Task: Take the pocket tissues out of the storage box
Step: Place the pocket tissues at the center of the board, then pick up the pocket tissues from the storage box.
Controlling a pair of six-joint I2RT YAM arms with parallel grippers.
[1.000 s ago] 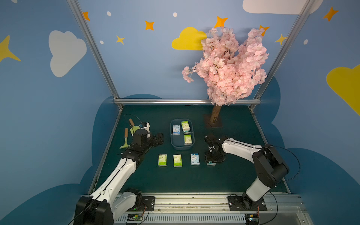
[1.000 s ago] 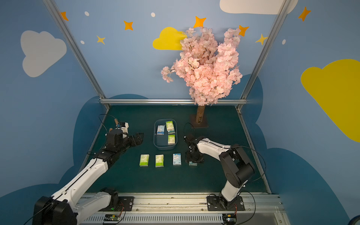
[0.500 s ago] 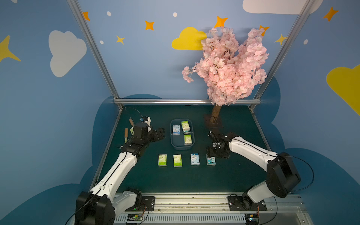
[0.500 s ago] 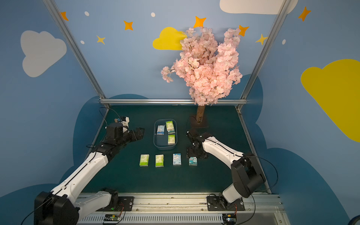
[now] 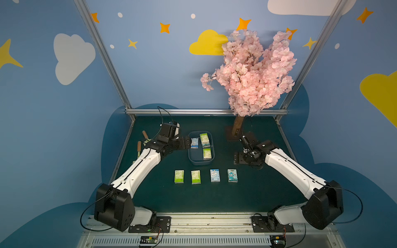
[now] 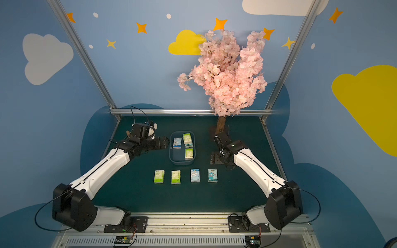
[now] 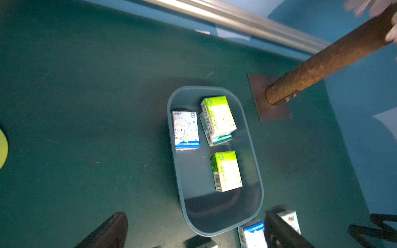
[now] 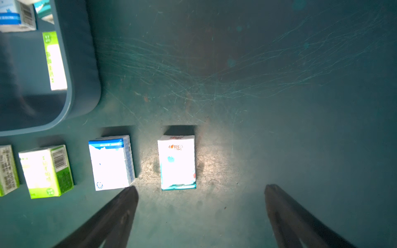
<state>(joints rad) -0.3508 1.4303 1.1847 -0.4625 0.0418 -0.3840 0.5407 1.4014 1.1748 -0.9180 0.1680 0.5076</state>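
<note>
The slate-blue storage box (image 5: 200, 164) sits mid-table in both top views. It holds pocket tissues: a light-blue packet (image 7: 185, 131), a lime-green packet (image 7: 218, 116) lying on top of another, and a single lime-green packet (image 7: 226, 170). In front of the box, two green packets (image 5: 179, 176) and two blue packets (image 5: 232, 175) lie in a row. My left gripper (image 5: 189, 142) is open at the box's left rim (image 7: 173, 161), holding nothing. My right gripper (image 8: 200, 187) is open above bare mat. The rightmost blue packet (image 8: 177, 162) lies free just beyond its fingertips.
A pink blossom tree (image 5: 249, 75) stands on a brown square base (image 5: 233, 135) at the back right, close behind my right wrist. Wooden-handled garden tools (image 5: 139, 148) lie at the left edge behind my left arm. A metal rail (image 5: 204, 111) bounds the back.
My right gripper has opened, left the blue packet at the right end of the row and drawn back from it. My left gripper has moved right to the box's rim.
</note>
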